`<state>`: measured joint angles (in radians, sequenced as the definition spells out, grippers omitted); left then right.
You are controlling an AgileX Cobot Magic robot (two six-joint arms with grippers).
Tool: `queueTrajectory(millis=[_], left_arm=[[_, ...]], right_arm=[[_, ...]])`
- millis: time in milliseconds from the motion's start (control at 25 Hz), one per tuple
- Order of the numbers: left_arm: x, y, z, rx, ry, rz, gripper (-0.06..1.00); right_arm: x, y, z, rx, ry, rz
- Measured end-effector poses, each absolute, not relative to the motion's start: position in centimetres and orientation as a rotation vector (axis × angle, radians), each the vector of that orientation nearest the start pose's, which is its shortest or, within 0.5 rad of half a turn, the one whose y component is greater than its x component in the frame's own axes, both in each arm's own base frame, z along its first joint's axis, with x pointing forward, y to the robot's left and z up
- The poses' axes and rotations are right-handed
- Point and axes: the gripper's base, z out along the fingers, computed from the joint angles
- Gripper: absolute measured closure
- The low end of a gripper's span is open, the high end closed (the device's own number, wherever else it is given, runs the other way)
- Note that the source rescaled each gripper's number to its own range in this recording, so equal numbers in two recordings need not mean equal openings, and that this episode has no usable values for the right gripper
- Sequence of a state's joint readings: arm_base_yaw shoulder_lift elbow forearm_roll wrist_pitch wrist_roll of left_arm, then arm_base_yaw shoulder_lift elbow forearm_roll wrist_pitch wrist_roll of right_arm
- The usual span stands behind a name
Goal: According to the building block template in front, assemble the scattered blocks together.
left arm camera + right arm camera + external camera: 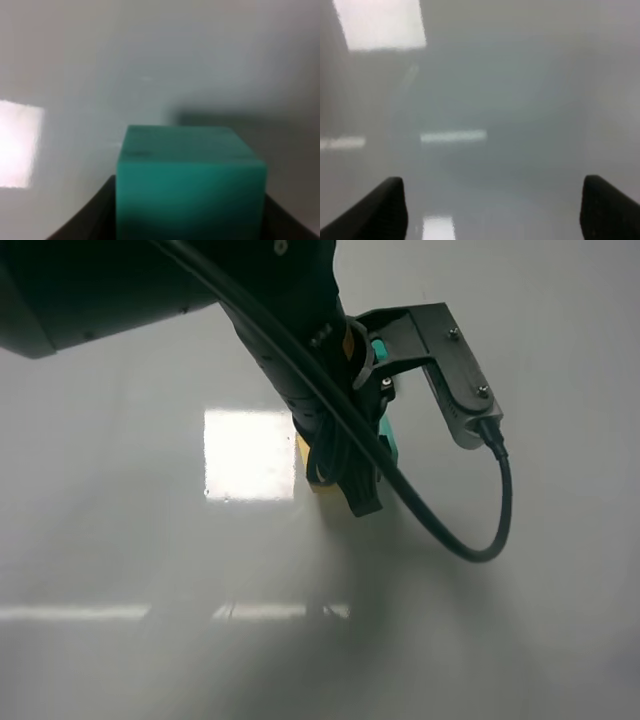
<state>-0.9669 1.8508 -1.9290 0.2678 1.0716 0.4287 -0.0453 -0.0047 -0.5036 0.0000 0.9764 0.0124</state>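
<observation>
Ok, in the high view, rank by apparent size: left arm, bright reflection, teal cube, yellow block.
1. Left arm, nearest the camera.
2. Bright reflection.
3. Teal cube and yellow block: slivers behind the arm, unranked.

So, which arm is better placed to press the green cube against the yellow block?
Left. The left claw holds the teal-green cube, right beside the yellow block in the high view. The right claw is open, with no block in its view.

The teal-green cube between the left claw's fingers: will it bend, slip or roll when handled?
Probably stiff: the teal-green cube shows straight edges and flat faces in the left claw. Those flat faces suggest it would slide rather than roll when pushed. Its matte surface likely grips fairly well.
</observation>
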Motion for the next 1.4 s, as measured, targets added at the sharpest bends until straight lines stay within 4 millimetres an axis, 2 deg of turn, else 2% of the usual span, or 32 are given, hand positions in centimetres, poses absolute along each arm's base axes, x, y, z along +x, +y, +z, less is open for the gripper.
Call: queueTrajectory(millis=[680, 1160, 1240, 1400], left_arm=[[27.1, -33.3, 36.5, 1.676, 1.733, 0.186, 0.93], [27.3, -33.6, 36.0, 1.680, 1.734, 0.184, 0.93], [27.3, -33.6, 35.9, 1.679, 1.737, 0.181, 0.84], [27.3, -33.7, 36.1, 1.663, 1.746, 0.160, 0.35]], right_arm=[[-0.3, 0.0, 28.5, 0.056, 1.951, -0.022], [-0.3, 0.0, 28.5, 0.056, 1.951, -0.022], [-0.3, 0.0, 28.5, 0.056, 1.951, -0.022], [-0.3, 0.0, 28.5, 0.056, 1.951, -0.022]])
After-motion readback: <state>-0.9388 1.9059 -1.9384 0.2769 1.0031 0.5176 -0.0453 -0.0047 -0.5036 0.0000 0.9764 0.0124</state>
